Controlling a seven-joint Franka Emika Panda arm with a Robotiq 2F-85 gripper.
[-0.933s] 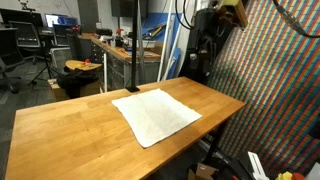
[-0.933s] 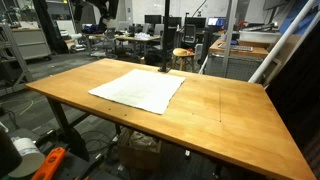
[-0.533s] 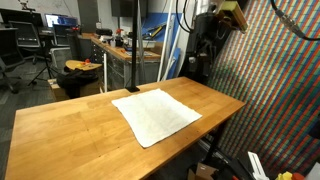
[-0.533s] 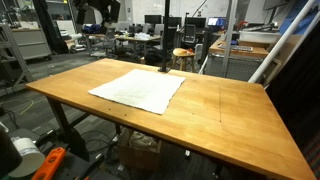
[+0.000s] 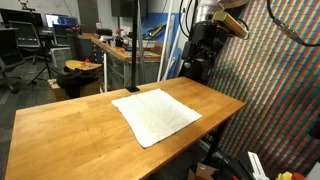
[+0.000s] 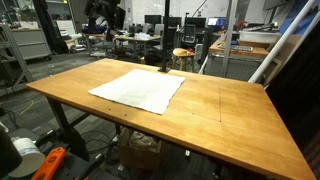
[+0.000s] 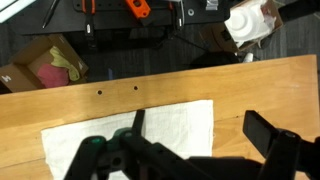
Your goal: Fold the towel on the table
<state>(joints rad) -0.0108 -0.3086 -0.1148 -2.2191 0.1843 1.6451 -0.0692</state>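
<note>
The white towel (image 5: 155,115) lies flat and spread out on the light wooden table (image 5: 60,130), near its middle. It shows in both exterior views (image 6: 138,88) and in the wrist view (image 7: 130,135). My gripper (image 5: 198,62) hangs in the air above the table's far edge, well clear of the towel, and also shows in an exterior view (image 6: 103,20). In the wrist view its fingers (image 7: 185,160) stand apart with nothing between them. The tabletop (image 7: 250,85) and a towel edge lie far below.
A black post (image 6: 163,50) stands at the towel's far edge. A darker workbench (image 5: 120,50) with a blue panel, a stool (image 6: 181,55) and chairs stand beyond the table. A patterned wall (image 5: 280,90) runs along one side. A cardboard box (image 7: 45,70) sits on the floor.
The arm has swung a little toward the table and the towel. The towel has not moved.
</note>
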